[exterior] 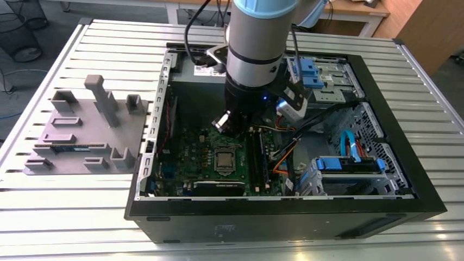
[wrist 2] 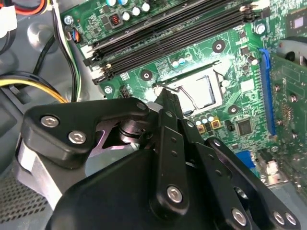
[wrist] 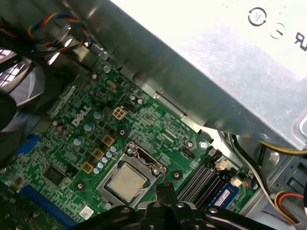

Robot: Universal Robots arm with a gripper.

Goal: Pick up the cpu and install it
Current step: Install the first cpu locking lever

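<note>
First wrist view: we're seeing the small square silver-topped cpu [wrist: 125, 183] sitting in the metal socket frame [wrist: 132, 160], black gripper [wrist: 165, 188] pressed together just beside it, risking a frame snag.

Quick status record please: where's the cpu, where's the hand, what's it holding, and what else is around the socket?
cpu: seated in the socket on the motherboard, silver top showing
hand: above the board beside the socket, apart from the cpu
holding: nothing visible
nearby: memory slots next to the socket
enclosure: open PC case on the slatted table
</note>
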